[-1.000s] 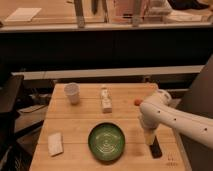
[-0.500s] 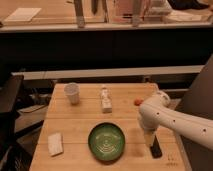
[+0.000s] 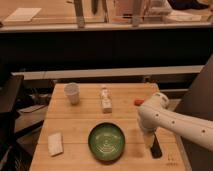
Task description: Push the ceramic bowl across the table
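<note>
The green ceramic bowl (image 3: 106, 142) sits upright near the front edge of the pale wooden table (image 3: 80, 122), about midway across. My gripper (image 3: 152, 145) hangs at the end of the white arm (image 3: 172, 122), which reaches in from the right. It points down at the tabletop just to the right of the bowl, with a small gap between them. Its fingers stand open and hold nothing.
A small white cup (image 3: 72, 93) stands at the back left. A small pale bottle-like item (image 3: 105, 99) stands at the back middle, and an orange-red object (image 3: 138, 102) lies at the back right. A white sponge-like block (image 3: 55, 144) lies front left. A counter runs behind the table.
The arm's elbow has sunk very slightly. The gripper stays beside the bowl, and the bowl has not moved.
</note>
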Robot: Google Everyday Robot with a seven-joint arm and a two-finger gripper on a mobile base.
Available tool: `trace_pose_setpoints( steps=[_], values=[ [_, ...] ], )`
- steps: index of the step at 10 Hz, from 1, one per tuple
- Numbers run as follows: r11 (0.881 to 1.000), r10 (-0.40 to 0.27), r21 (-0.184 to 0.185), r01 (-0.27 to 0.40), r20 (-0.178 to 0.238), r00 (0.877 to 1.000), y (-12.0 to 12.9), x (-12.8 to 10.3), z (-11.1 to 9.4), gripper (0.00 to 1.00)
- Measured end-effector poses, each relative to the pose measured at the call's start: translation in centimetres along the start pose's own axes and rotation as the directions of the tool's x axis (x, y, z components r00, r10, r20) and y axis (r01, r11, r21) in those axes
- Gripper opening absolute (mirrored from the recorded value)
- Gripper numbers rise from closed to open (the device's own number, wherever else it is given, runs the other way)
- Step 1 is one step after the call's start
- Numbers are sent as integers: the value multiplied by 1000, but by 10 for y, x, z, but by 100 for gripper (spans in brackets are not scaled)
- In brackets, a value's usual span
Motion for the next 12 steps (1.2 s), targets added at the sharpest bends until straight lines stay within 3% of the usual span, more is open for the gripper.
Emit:
trace_pose_setpoints(
  steps=[6,7,9,12],
  values=[
    [1000,3,-5,-3,-6,1000,5,-3,4,76],
    [1000,4,-6,-4,-6,1000,6,-5,6,68],
    [1000,4,-6,-4,-6,1000,7,-6,7,64],
    [1000,5,-9,-5,-6,1000,10,-8,10,41]
  ],
)
